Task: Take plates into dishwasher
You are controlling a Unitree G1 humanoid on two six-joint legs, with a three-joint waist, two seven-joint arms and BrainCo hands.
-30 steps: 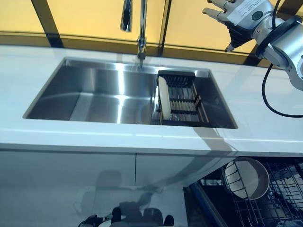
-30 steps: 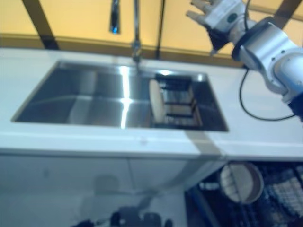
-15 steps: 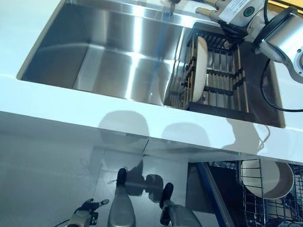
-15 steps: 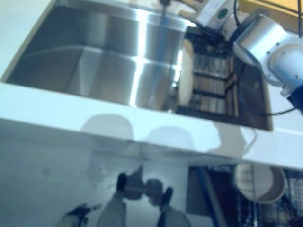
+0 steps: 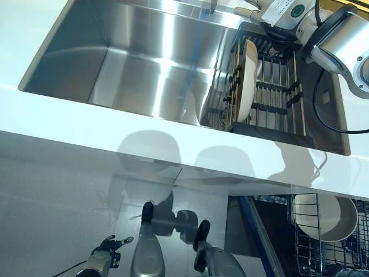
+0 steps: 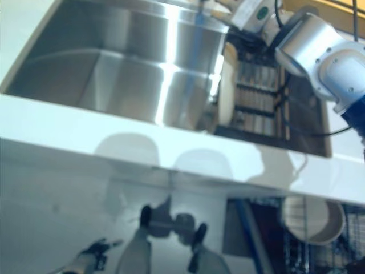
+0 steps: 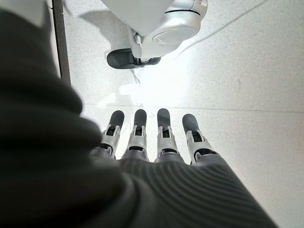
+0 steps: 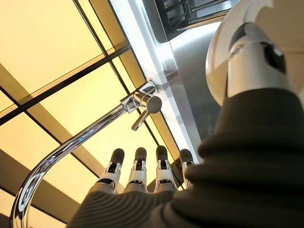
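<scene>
A cream round plate (image 5: 248, 79) stands on edge in the black slatted rack (image 5: 275, 99) inside the steel sink (image 5: 138, 69), the right hand (image 5: 260, 12), fingers straight, now nearer its rim than before.

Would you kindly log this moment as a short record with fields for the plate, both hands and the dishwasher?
plate: cream plate standing on edge in the black dish rack, at the right end of the steel sink
right hand: right hand above the rack's far end, fingers straight, holding nothing, not touching the plate
left hand: left hand low beside the robot, over the floor, open and empty
dishwasher: lower rack pulled out, a white bowl already in it
faucet: faucet at the sink's far edge
</scene>
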